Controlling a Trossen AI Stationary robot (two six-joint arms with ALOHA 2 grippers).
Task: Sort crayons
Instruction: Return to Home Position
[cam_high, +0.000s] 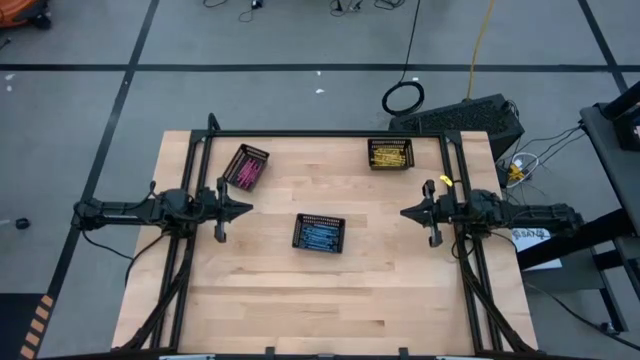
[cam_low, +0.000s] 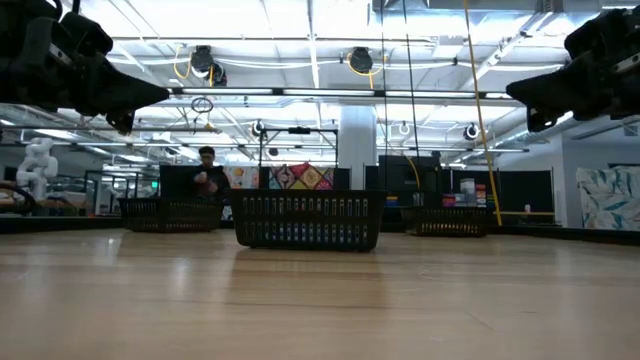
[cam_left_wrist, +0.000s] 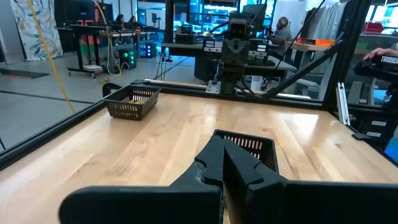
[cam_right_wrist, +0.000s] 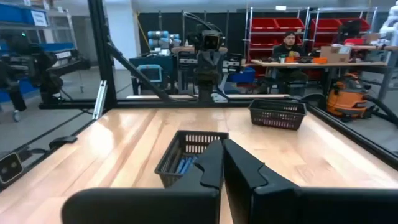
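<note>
Crayons: blue crayons (cam_high: 319, 237) in centre tray (cam_high: 295, 232); pink crayons (cam_high: 247, 172) in left tray (cam_high: 257, 150); yellow crayons (cam_high: 389, 156) in right tray (cam_high: 390, 141).
Left gripper (cam_high: 248, 209): fingers closed, empty, above surface (cam_high: 300, 300).
Right gripper (cam_high: 404, 212): fingers closed, empty.

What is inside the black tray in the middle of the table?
Blue crayons lie in the middle tray. How many, and anything beneath them, cannot be seen.

The crayons (cam_high: 319, 236) are too small to count in any tray (cam_high: 296, 232).
</note>
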